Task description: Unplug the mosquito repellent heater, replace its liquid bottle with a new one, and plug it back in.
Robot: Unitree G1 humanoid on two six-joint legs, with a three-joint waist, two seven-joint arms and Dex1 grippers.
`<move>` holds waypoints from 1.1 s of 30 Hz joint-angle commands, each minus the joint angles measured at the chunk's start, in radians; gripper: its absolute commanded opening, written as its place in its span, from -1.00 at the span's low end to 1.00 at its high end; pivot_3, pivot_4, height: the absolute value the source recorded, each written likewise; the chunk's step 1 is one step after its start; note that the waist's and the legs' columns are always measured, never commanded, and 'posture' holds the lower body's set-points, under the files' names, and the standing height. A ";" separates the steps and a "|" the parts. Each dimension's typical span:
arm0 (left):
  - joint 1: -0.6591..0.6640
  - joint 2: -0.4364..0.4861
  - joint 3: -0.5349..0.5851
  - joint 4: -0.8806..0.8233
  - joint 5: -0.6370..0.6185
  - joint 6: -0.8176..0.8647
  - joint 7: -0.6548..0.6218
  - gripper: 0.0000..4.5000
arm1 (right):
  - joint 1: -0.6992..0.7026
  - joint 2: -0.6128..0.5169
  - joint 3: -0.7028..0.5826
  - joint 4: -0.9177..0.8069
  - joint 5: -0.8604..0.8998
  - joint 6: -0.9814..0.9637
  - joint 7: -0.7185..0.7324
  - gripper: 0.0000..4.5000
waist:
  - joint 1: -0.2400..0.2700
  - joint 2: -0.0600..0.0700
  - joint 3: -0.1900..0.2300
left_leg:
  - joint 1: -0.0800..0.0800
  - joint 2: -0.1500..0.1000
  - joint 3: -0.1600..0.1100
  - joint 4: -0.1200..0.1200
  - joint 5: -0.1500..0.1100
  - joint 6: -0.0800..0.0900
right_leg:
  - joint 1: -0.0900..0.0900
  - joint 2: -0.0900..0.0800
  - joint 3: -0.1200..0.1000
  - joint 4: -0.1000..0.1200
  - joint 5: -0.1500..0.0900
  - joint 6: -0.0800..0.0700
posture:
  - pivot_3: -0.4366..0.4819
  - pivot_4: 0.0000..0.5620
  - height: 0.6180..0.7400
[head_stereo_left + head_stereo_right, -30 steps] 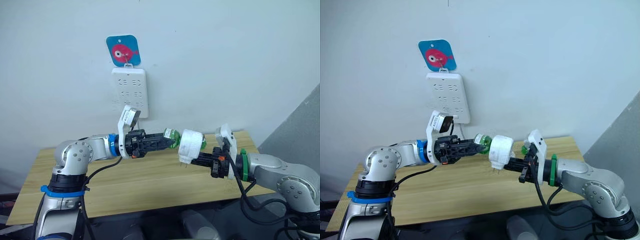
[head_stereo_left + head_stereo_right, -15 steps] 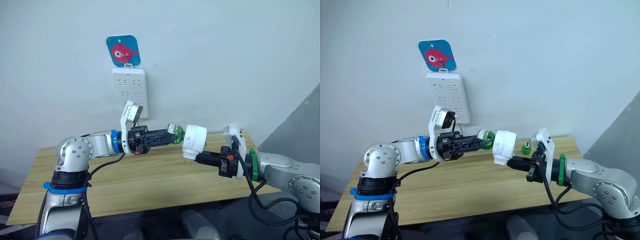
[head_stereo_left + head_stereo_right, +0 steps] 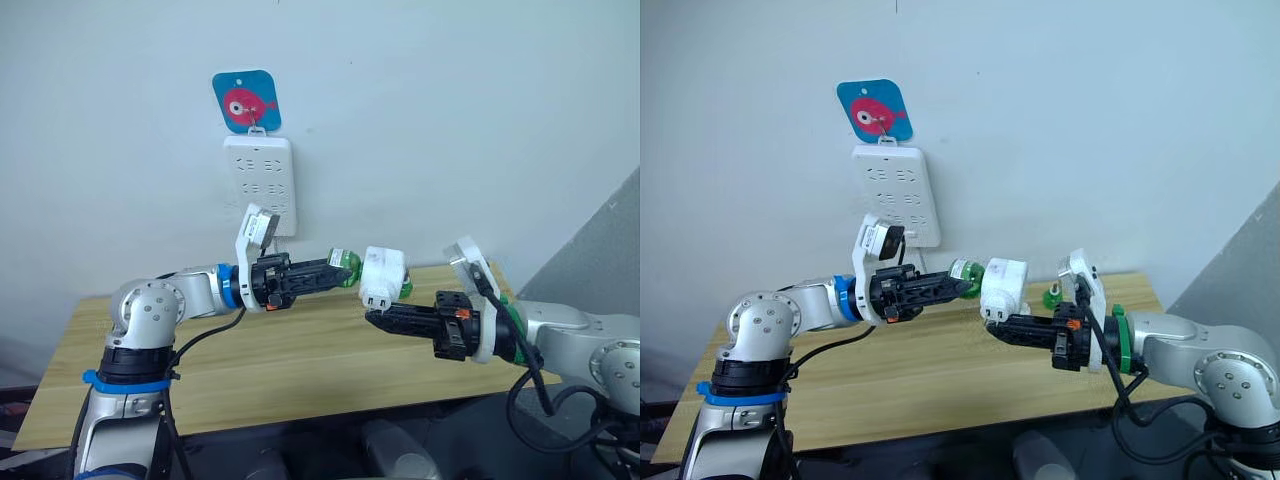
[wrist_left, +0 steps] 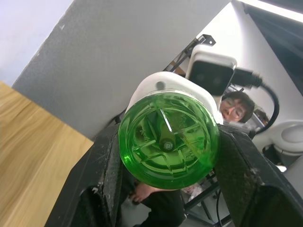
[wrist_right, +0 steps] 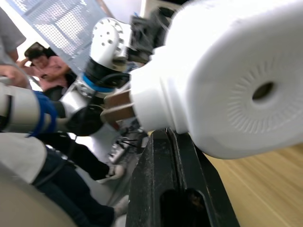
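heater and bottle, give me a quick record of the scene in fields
heater: white, held in the air over the table by the bottle in the left gripper, prongs pointing down
bottle: green, held by the left gripper, its end at the heater
second bottle: green, standing on the table behind the heater
power strip: on the wall, sockets look empty
people: seen in the wrist views

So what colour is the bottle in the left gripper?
Translucent green bottle, clearest in the left wrist view.
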 commanded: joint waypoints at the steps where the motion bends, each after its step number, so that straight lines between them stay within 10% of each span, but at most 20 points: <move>1: 0.005 0.025 -0.010 -0.015 0.023 -0.033 -0.067 0.06 | -0.029 -0.026 -0.038 0.001 0.127 -0.027 -0.037 -1.00 | 0.000 0.000 0.000 | 0.000 0.000 0.000 0.000 0.000 0.000 | 0.000 0.000 0.000 0.000 0.000 0.000 | -0.67 -0.82 0.89; 33: 0.033 0.035 -0.022 -0.033 0.074 -0.070 -0.117 0.04 | -0.086 -0.062 -0.020 0.054 0.236 -0.076 -0.157 -1.00 | 0.001 0.000 0.000 | -0.002 0.001 0.000 -0.001 0.000 0.000 | -0.002 0.000 0.000 0.000 0.000 0.000 | -0.66 -0.81 0.89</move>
